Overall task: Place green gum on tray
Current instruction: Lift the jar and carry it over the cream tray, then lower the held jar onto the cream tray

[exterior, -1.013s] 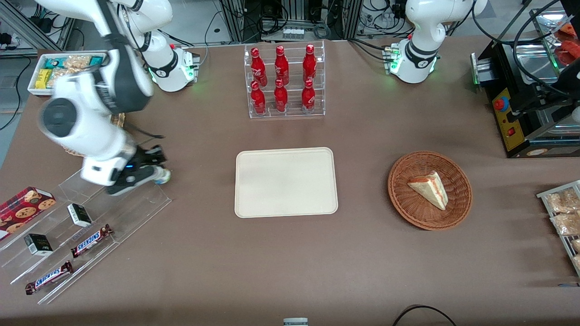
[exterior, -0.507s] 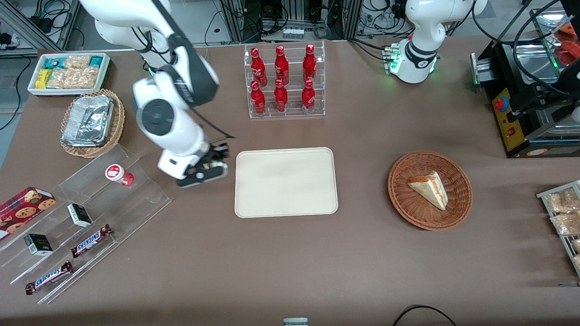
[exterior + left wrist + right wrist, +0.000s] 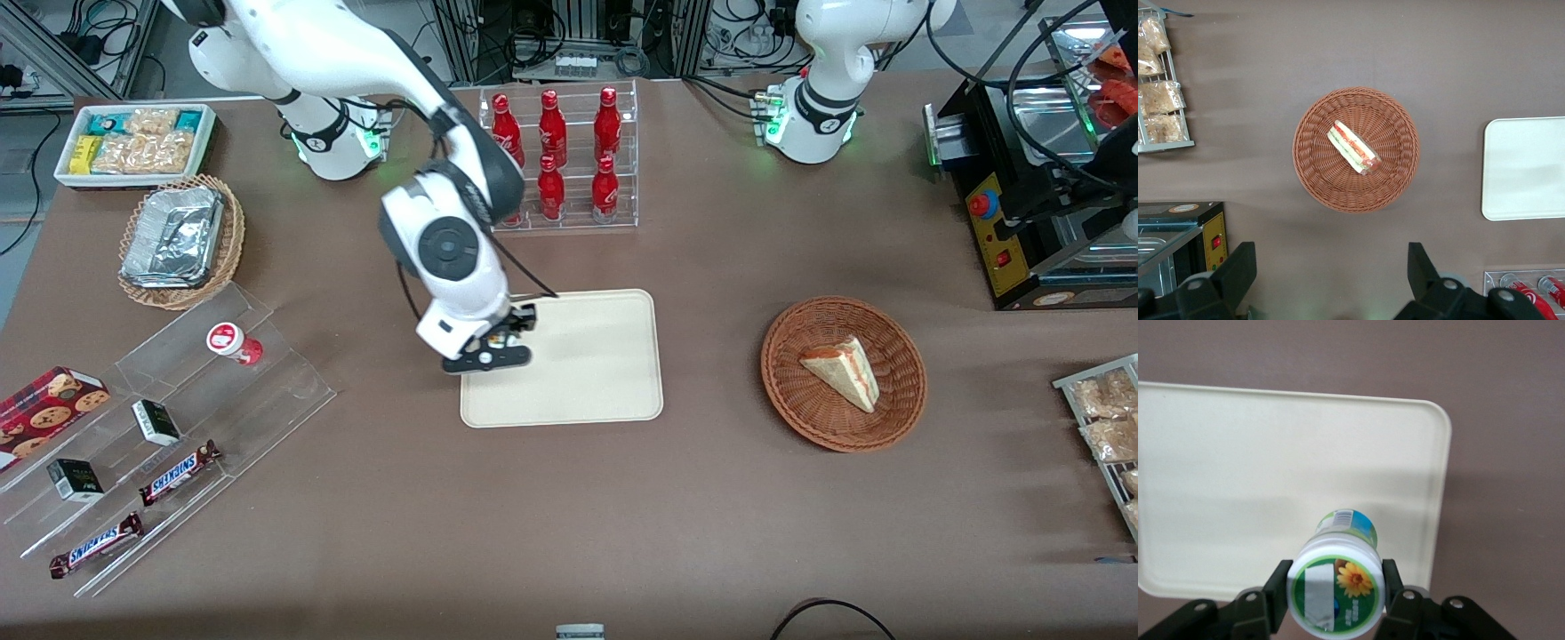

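Note:
My right gripper (image 3: 500,342) hangs above the cream-beige tray (image 3: 587,391), over its edge toward the working arm's end. It is shut on the green gum (image 3: 1335,583), a small white canister with a green-and-white flower lid. In the right wrist view both black fingers (image 3: 1279,587) press the canister's sides, and the tray (image 3: 1238,473) lies flat underneath. In the front view the arm hides most of the canister. The tray (image 3: 1525,167) also shows in the left wrist view.
A like canister with a red lid (image 3: 229,340) stands on the clear acrylic step rack (image 3: 169,427) among candy bars. A rack of red bottles (image 3: 556,160) stands farther back than the tray. A wicker basket with a sandwich (image 3: 843,372) lies toward the parked arm's end.
The right arm has swung from the acrylic rack across the table to above the tray's edge, carrying the green gum with it. The red-lidded canister has come into sight.

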`<state>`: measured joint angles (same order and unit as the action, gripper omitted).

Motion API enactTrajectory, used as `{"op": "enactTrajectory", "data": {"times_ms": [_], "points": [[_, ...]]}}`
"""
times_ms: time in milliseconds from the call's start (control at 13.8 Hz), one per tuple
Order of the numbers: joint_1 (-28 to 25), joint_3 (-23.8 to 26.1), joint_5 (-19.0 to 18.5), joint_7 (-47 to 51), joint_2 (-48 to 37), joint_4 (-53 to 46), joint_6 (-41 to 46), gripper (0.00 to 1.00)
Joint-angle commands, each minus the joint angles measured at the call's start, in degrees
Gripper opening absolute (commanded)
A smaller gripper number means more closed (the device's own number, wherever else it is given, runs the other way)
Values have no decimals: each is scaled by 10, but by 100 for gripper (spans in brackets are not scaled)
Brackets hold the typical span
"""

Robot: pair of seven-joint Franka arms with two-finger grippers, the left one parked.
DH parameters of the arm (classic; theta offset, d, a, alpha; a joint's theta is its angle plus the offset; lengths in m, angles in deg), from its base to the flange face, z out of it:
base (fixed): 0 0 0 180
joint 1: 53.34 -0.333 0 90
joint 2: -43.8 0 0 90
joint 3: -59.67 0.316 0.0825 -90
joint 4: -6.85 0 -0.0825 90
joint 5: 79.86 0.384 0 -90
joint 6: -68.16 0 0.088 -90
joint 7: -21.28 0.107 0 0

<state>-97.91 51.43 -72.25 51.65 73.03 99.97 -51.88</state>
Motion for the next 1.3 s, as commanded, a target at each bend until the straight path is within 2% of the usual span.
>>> {"op": "enactTrajectory", "data": {"times_ms": [0,289,724,1230], "points": [[-21,-6,14,52,51,-48,-20,0],[-30,-6,39,60,71,-49,-66,0],[-53,-5,38,65,92,-43,-119,0],[-54,-7,29,63,115,-43,-148,0]]}}
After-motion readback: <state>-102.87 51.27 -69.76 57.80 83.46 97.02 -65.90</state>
